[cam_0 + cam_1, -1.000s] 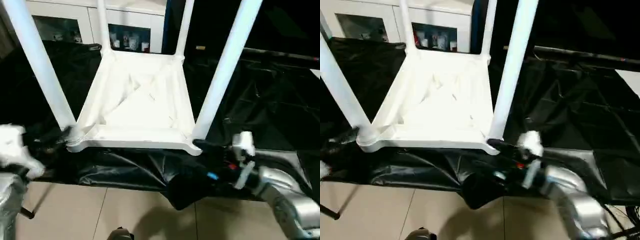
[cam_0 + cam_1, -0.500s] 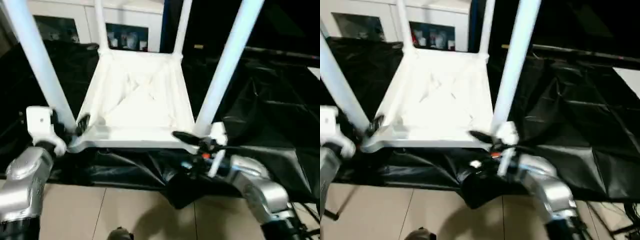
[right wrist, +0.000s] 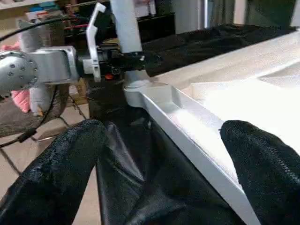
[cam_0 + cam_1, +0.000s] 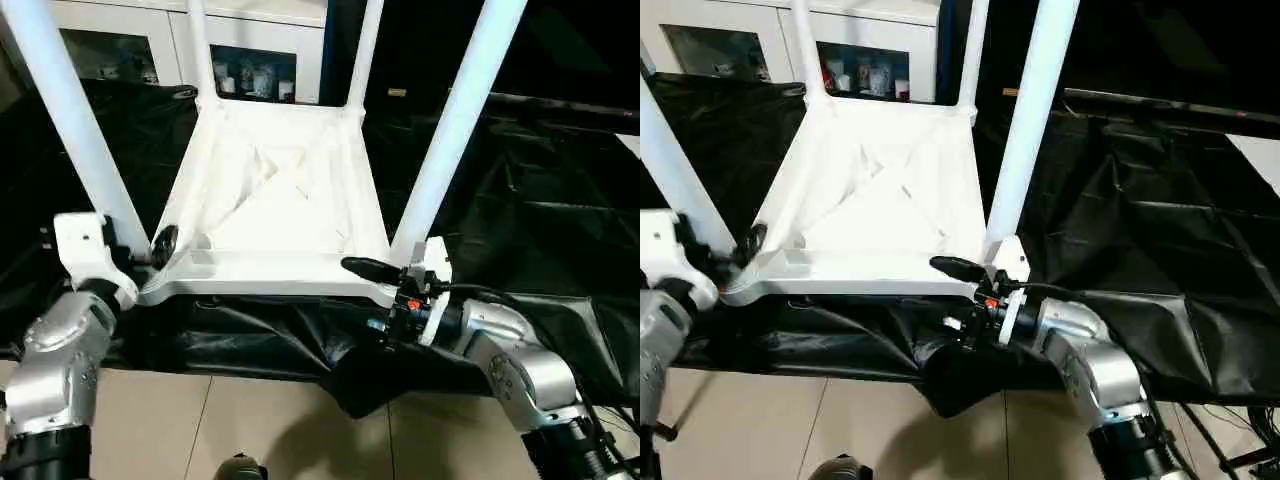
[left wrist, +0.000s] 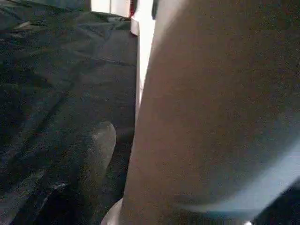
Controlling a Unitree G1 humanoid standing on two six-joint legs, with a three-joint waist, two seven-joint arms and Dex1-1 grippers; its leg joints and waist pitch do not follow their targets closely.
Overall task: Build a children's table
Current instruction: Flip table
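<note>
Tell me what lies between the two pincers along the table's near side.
In the left eye view, the tabletop's near rim spans from the left pincer to the right pincer, with black sheeting below it.

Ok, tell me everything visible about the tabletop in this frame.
The tabletop is a white, plastic-looking square lying upside down on black sheeting, its ribbed underside up. Four white legs stand upright in its round corner sockets. The right gripper straddles its near rim beside the near right leg, fingers apart; the left gripper is at the near left corner by that leg's base.
</note>
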